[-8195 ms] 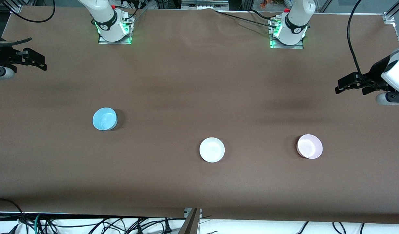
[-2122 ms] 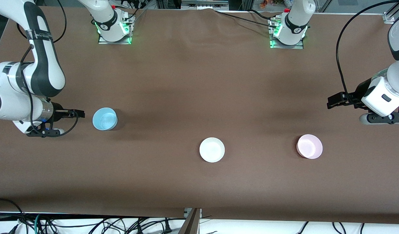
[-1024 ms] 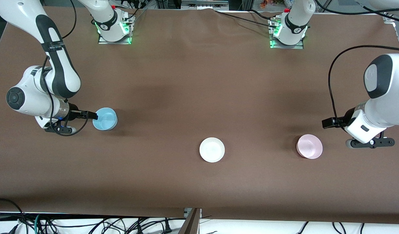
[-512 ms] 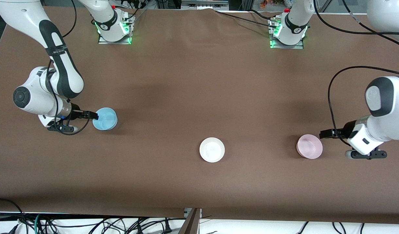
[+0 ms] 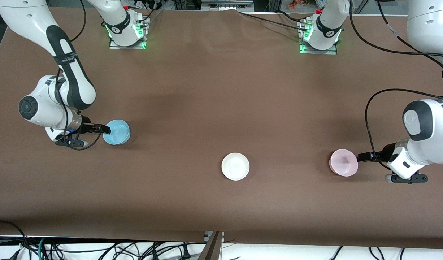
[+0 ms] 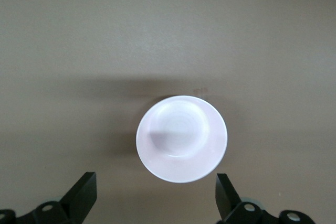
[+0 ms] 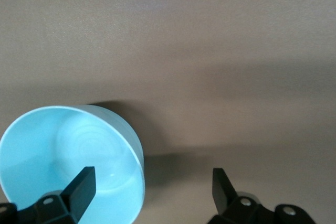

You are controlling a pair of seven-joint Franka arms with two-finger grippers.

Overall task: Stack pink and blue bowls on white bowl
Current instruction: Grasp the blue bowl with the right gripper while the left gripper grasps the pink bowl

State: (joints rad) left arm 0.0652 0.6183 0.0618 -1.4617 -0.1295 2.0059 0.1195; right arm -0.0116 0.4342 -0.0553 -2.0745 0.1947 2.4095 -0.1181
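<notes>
The light blue bowl [image 5: 116, 132] stands toward the right arm's end of the table. My right gripper [image 5: 105, 129] is open at its rim. In the right wrist view one finger [image 7: 81, 184] sits over the blue bowl [image 7: 63, 156], the other is outside it, and the rim wall lies between them at my right gripper [image 7: 151, 186]. The pale pink bowl [image 5: 343, 163] stands toward the left arm's end. My left gripper [image 5: 361, 157] is open and empty just beside its rim. In the left wrist view the pink bowl [image 6: 181, 138] lies just ahead of my left gripper [image 6: 155, 198]. The white bowl [image 5: 235, 166] stands empty between the two.
The brown table [image 5: 221, 90] carries only the three bowls. The arm bases [image 5: 127, 32] stand along the edge farthest from the front camera. Cables hang below the near edge [image 5: 214, 238].
Both arms have come in from the table's ends to the bowls. In the last half second the left gripper has moved closer to the pink bowl; the right has barely moved.
</notes>
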